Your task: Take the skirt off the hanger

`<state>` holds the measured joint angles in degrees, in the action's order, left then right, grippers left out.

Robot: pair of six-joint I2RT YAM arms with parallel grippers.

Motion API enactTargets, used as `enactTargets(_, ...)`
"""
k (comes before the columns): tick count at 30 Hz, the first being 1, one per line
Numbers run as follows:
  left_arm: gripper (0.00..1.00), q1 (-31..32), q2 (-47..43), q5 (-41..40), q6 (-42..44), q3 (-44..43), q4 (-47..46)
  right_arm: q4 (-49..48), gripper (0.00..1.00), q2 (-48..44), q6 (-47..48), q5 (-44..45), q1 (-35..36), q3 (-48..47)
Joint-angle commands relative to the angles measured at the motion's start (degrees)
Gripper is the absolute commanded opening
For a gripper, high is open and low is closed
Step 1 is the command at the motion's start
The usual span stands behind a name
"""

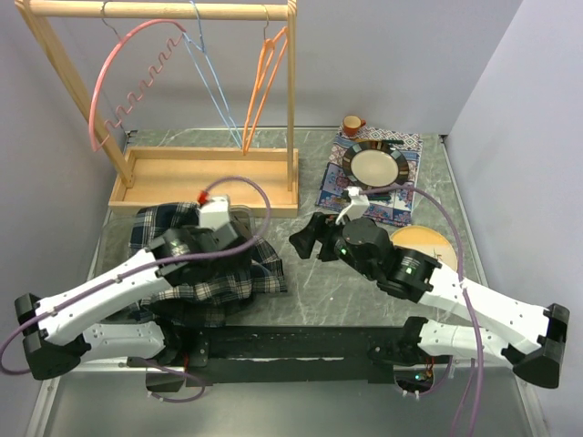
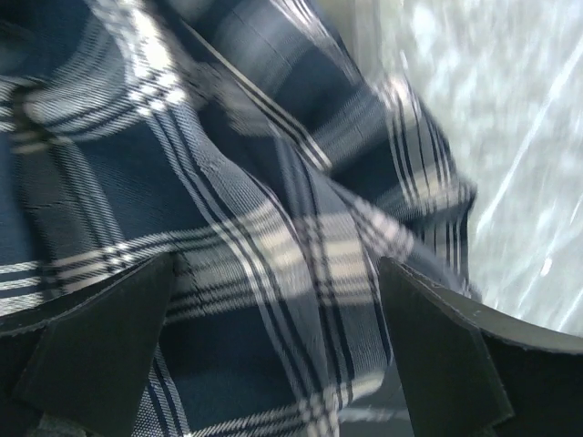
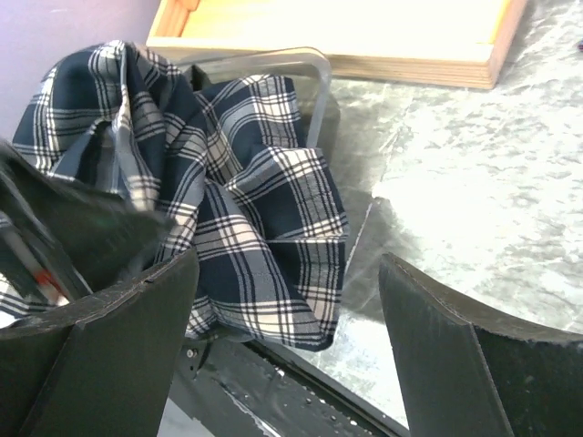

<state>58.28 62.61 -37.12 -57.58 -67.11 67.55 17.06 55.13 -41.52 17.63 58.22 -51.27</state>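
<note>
The navy and white plaid skirt [image 1: 239,278] lies crumpled on the table at the left. It fills the left wrist view [image 2: 228,182] and shows in the right wrist view [image 3: 246,200]. The pale translucent rim of a bin curves along the skirt's far edge, with cloth still draped on it. My left gripper [image 1: 232,241] hovers just over the skirt, its jaws wide apart [image 2: 276,273] with cloth below them and nothing held. My right gripper [image 1: 308,238] is open and empty to the right of the skirt, facing it [image 3: 290,264].
A wooden rack [image 1: 159,11] on a tray base [image 1: 205,173] stands at the back with pink [image 1: 109,82], blue [image 1: 211,77] and orange hangers [image 1: 264,73]. A plate [image 1: 375,166] on a patterned mat, a cup [image 1: 352,124] and a tan plate [image 1: 428,244] lie at the right.
</note>
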Motion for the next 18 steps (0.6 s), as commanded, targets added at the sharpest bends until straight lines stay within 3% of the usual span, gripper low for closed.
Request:
enactTargets(1, 0.99, 3.24, -0.03, 7.22, 3.16, 6.00, -7.14, -3.35, 0.87, -3.62, -1.02, 2.50, -0.47, 1.69)
enactTargets(3, 0.97, 3.42, 0.84, 11.71, 4.05, 10.13, -14.18, -3.26, 0.87, -4.85, -1.55, 3.03, -0.47, 2.40)
enactTargets(6, 0.99, 2.02, 2.86, 8.92, 0.99, 14.27, -14.73, -4.14, 0.87, -6.61, -1.55, 3.03, -0.56, 3.10)
enactTargets(7, 0.95, 0.27, 3.22, 8.48, -0.67, 14.90, -14.03, -4.23, 0.87, -6.97, -1.38, 3.03, -0.47, 3.10)
enactTargets(8, 0.77, -2.27, 3.39, 8.99, -0.86, 15.51, -13.07, -4.23, 0.87, -7.23, -1.29, 2.94, -0.56, 2.84)
enactTargets(11, 0.50, -17.97, -1.05, 11.90, 2.20, 17.71, -13.58, -4.23, 0.87, -8.55, -1.20, 2.68, -0.56, 2.57)
enactTargets(15, 0.19, -28.30, -11.00, 10.94, 4.92, 16.93, -15.59, -5.54, 0.87, -10.13, -1.02, 1.97, -0.47, 2.93)
enactTargets(16, 0.01, -29.27, -12.58, 9.98, 5.28, 16.58, -16.04, -5.63, 0.87, -10.31, -0.85, 1.97, -0.56, 2.93)
enactTargets(18, 0.01, -31.55, -14.53, 4.81, 4.77, 14.74, -14.74, -5.55, 0.87, -10.57, -0.67, 1.71, -0.56, 2.58)
